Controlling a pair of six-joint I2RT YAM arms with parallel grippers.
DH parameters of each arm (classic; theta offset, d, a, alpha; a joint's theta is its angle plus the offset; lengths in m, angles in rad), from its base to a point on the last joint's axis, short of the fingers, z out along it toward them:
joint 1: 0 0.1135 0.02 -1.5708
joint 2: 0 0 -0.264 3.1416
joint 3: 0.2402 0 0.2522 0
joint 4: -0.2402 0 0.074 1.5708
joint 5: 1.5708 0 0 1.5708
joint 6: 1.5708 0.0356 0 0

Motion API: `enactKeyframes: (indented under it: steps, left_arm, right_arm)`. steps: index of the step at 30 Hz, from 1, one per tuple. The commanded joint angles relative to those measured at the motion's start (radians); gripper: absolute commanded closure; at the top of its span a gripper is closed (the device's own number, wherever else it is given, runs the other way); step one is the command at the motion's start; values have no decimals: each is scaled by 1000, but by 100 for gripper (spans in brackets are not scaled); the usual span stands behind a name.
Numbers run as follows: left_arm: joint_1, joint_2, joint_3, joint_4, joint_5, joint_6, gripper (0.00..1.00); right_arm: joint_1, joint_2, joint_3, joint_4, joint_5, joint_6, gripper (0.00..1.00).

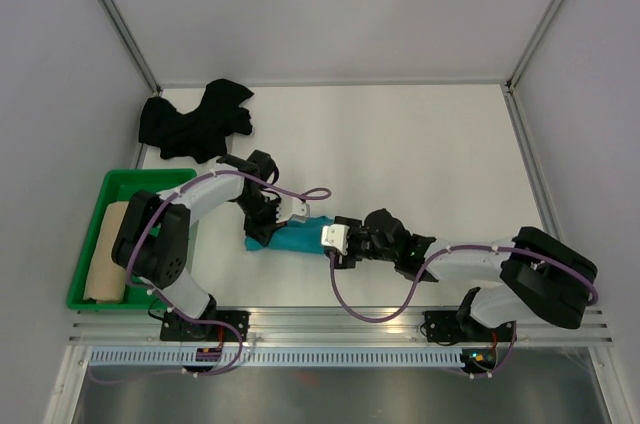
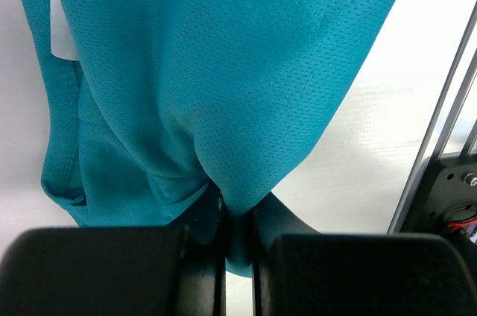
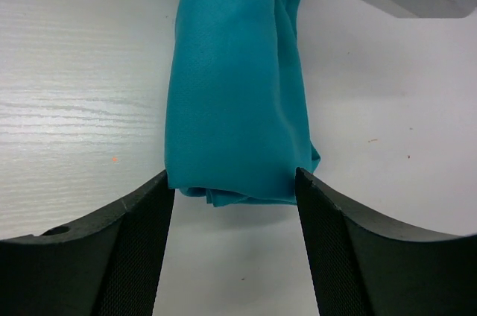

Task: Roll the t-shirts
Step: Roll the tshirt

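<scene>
Teal mesh, soft and light: the teal t-shirt (image 1: 295, 240) lies as a loose roll on the table (image 1: 420, 164), in from the near edge between the two arms. The left gripper (image 2: 237, 230) is clenched on a pinch of its fabric, and the cloth bunches and sags from that nip. That's a limp, floppy thing with no stiffness of its own. The right gripper (image 3: 235, 182) sits at the roll's other end with its jaws spread wide to either side of it; I see no squeeze there, so call it released. My read: the roll will slacken if grabbed by one loose flap, so take it across the full thickness, all layers together, near each end. The black t-shirt (image 1: 195, 124) waits crumpled at the far left corner. The tan one (image 1: 108, 254) lies rolled in the green tray (image 1: 150, 179)
</scene>
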Motion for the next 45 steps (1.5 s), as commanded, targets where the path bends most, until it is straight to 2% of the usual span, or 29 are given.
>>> enactKeyframes:
  steps: [1,7,10,13,14,16,17,22,26,33,37,40,42,43,45]
  left_arm:
    - [3,12,35,-24,40,58,94]
    - [11,18,38,-27,43,63,93]
    - [11,26,48,-35,51,60,92]
    - [11,21,56,-37,61,48,86]
    - [11,18,53,-37,63,45,77]
    - [13,11,49,-38,60,28,65]
    - [14,8,41,-37,54,25,58]
    - [51,-37,-11,-20,54,20,47]
    - [59,-69,-30,-3,71,-6,46]
    - [62,-132,-79,17,69,-30,42]
    - [66,-181,-122,74,68,-75,40]
    - [66,-192,-148,173,72,-151,41]
    - [66,-187,-157,212,72,-179,48]
    - [66,-175,-156,212,81,-182,66]
    - [69,-167,-149,197,97,-188,88]
  right_arm:
    - [13,61,48,19,-13,-70,28]
    - [13,101,62,-37,-24,-33,28]
    - [14,168,101,-52,2,25,35]
    - [11,219,143,-54,23,100,73]
    - [13,225,155,-58,33,115,87]
    - [-4,210,160,-81,13,175,96]
    - [-19,198,163,-87,-45,198,97]
    - [-148,167,175,-144,-219,333,98]
    - [-174,210,204,-178,-314,407,97]
    - [-268,210,164,-61,-406,568,98]
    - [-273,219,149,-44,-429,595,98]
    - [-280,224,140,-23,-449,615,98]
    - [-286,225,141,-24,-461,625,98]
    - [-293,222,140,-26,-463,626,98]
    - [-299,213,140,-52,-470,629,98]
